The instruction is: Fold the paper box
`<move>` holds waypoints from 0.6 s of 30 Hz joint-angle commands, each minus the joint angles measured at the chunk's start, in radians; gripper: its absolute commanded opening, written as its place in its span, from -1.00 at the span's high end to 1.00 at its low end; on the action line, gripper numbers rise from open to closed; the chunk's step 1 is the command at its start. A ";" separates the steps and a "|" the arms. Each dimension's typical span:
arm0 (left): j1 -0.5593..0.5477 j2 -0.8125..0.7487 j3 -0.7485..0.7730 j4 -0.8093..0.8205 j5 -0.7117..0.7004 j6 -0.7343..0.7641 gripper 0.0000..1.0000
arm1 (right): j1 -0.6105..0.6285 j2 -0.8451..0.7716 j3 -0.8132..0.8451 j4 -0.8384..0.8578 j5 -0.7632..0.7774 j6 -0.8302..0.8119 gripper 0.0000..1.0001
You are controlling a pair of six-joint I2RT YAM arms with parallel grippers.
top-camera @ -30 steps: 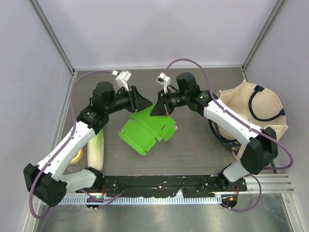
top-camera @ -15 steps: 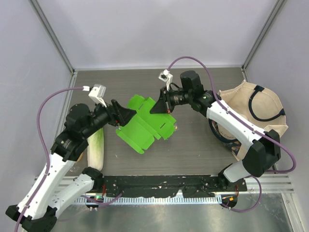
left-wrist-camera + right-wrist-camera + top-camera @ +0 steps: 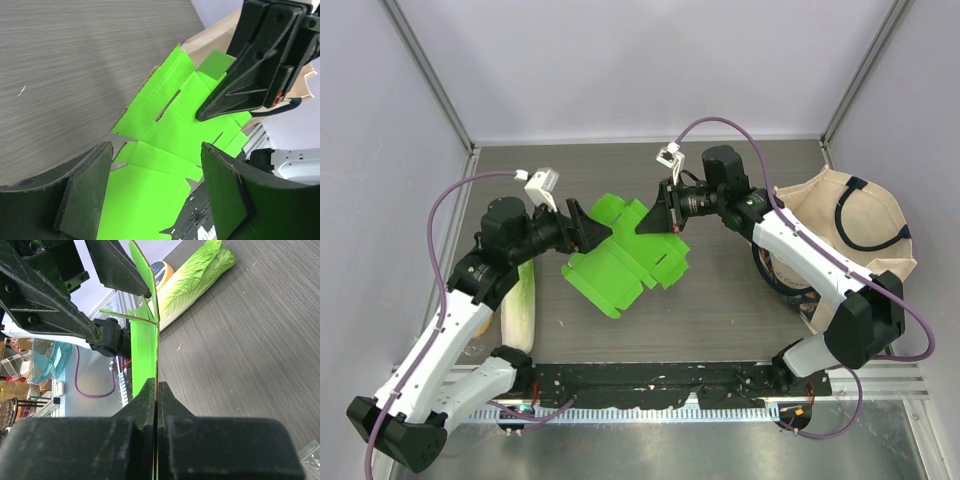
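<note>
Paper box [image 3: 625, 262] is over the desk, left of the middle, a flat sheet of thin bright green card with notched flaps, crease lines and narrow cut slots. The whole sheet is held up in the air, while the near flaps spread out toward my bases. My right claw [image 3: 642, 228] is pinched tight on the far part: in the right wrist view its two black fingers [image 3: 145, 400] press together with the card's thin edge [image 3: 145, 355] running straight up from between them. My left claw [image 3: 595, 235] stands wide at the sheet's left side. In the left wrist view its two broad, dark, curved fingers [image 3: 82, 190] frame the creased green panels [image 3: 175, 125], and I cannot tell whether either one touches the card. There, too, the wedge-shaped tip of my right claw [image 3: 202, 115] comes down on the green surface. The desk has a grey, fine streaked grain. A long pale cabbage [image 3: 520, 305] with ribbed leaves lies at the left, and a beige cloth tote bag [image 3: 850, 235] slumps at the right.
</note>
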 commanded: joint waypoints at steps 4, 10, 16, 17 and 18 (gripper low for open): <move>0.004 0.021 -0.015 0.104 0.081 -0.028 -0.48 | 0.000 -0.042 0.004 0.078 -0.035 0.033 1.00; 0.004 -0.001 -0.048 0.174 0.151 -0.062 -0.17 | 0.002 -0.032 0.005 0.080 -0.016 0.041 1.00; 0.002 -0.016 -0.121 0.274 0.185 -0.163 -0.01 | -0.001 -0.025 -0.006 0.138 -0.024 0.095 1.00; 0.003 -0.012 -0.127 0.283 0.188 -0.169 -0.03 | 0.000 -0.028 -0.010 0.149 -0.027 0.104 1.00; 0.001 -0.004 -0.141 0.292 0.191 -0.183 -0.04 | 0.002 -0.031 -0.016 0.172 -0.036 0.119 1.00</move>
